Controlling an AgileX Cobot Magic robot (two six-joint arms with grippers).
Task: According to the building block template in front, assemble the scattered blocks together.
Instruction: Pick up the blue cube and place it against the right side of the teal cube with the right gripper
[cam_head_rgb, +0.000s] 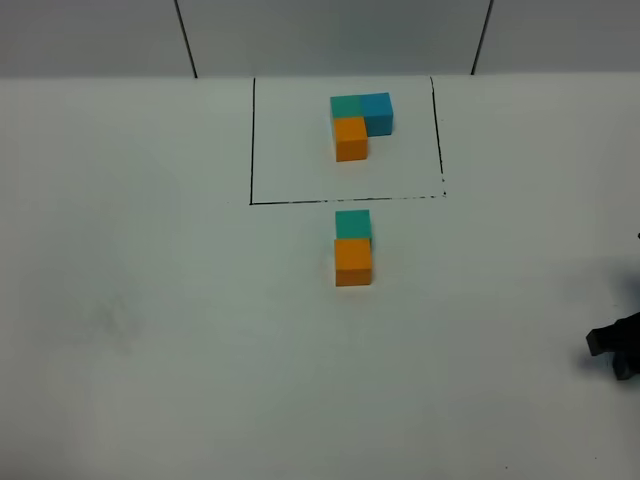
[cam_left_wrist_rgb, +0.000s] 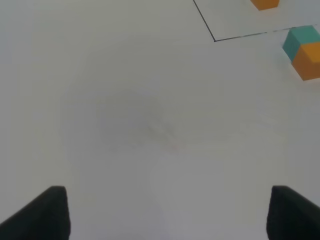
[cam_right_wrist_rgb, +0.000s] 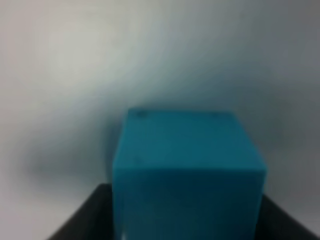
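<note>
Clamping the light blue cube (cam_right_wrist_rgb: 187, 170) from both sides, the right fingers (cam_right_wrist_rgb: 85, 220) sit at the far right of the tabletop (cam_head_rgb: 150, 330), while the left fingers (cam_left_wrist_rgb: 40, 215) gape wide, empty. Nearby, the teal cube (cam_head_rgb: 353, 224) and orange cube (cam_head_rgb: 353, 262) touch just outside the outlined template (cam_head_rgb: 360, 125).

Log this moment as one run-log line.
template: L-trio inside outline | teal block touching orange block, outside outline | right pincer: shut on blue block | left pincer: open, empty

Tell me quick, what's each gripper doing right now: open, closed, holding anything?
Left gripper: open, holding nothing.
Right gripper: closed on the blue cube.
</note>
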